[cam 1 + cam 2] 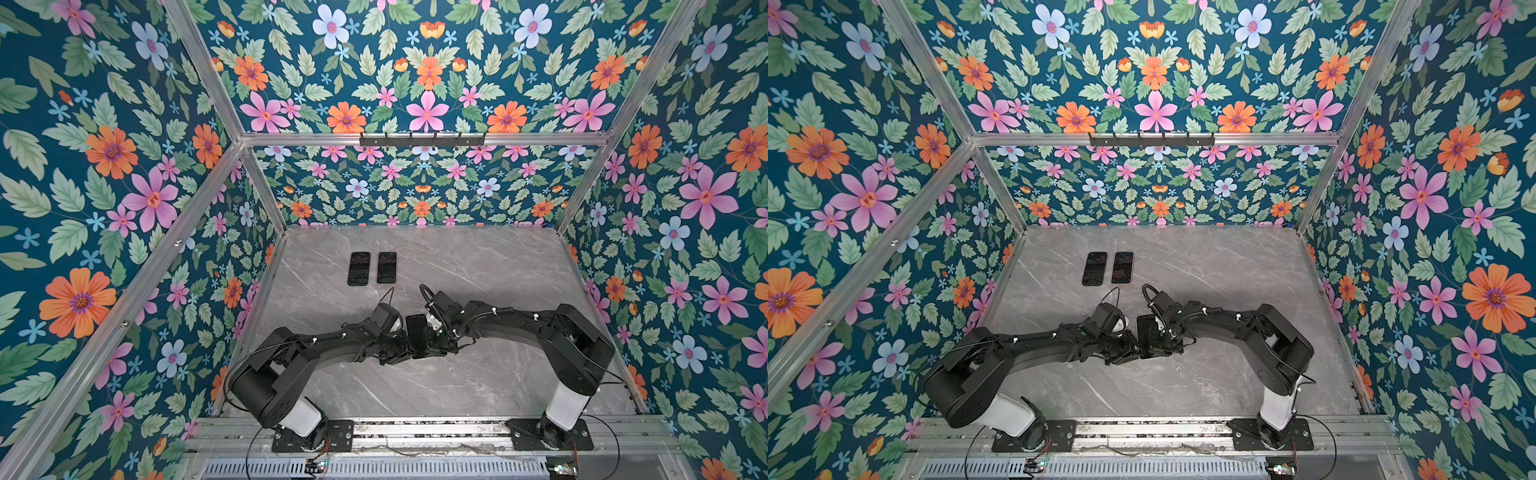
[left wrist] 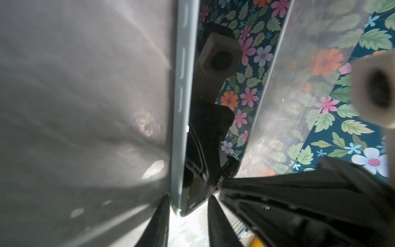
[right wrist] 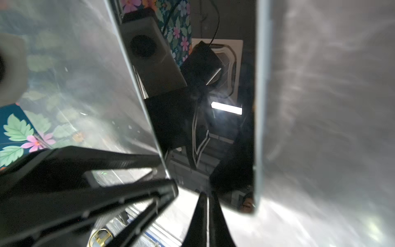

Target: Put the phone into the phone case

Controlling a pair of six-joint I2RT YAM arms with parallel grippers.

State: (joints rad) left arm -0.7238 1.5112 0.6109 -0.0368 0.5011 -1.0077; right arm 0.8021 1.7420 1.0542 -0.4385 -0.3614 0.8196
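- Spreading under everything is the grey marble table, boxed in by floral walls.
- My two arms bend inward from the near edge and meet over the table's middle.
- The phone sits between them, held up off the surface with its dark screen showing and a pale rim along one side.
- A far-left phone and its neighbour lie flat side by side, well apart from the held one.
- My left gripper is narrowed onto the phone's near end, a finger on either side of it.
- My right gripper is pinched almost together, tips at the phone's end edge. Whether they nip anything, I cannot tell.
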